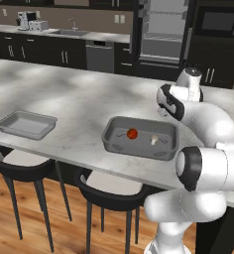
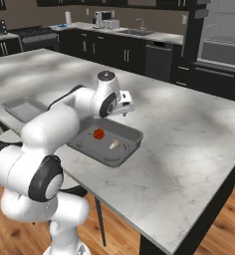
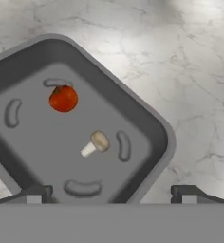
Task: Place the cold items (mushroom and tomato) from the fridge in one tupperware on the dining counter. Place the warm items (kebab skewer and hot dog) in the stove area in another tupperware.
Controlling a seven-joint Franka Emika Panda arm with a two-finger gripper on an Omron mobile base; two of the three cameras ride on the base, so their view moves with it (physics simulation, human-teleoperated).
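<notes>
A dark grey tupperware (image 1: 111,133) (image 2: 132,140) (image 3: 152,124) sits on the marble dining counter (image 1: 79,99) near its front edge. Inside it lie a red tomato (image 1: 132,133) (image 2: 98,133) (image 3: 63,98) and, a little apart, a small pale mushroom (image 1: 153,140) (image 2: 113,144) (image 3: 96,144). My gripper (image 2: 124,110) (image 3: 112,193) hangs open high above the tupperware's right end, with nothing between its fingertips (image 3: 35,194). A second, lighter tupperware (image 1: 26,124) (image 2: 23,108) stands empty further along the same counter edge. The kebab skewer and hot dog are out of view.
Black stools (image 1: 20,163) stand under the counter's front edge. The fridge (image 1: 161,34) at the back wall stands open. A stove (image 2: 37,32) and a sink counter (image 1: 72,33) line the far wall. Bare marble stretches behind and right of the tupperware.
</notes>
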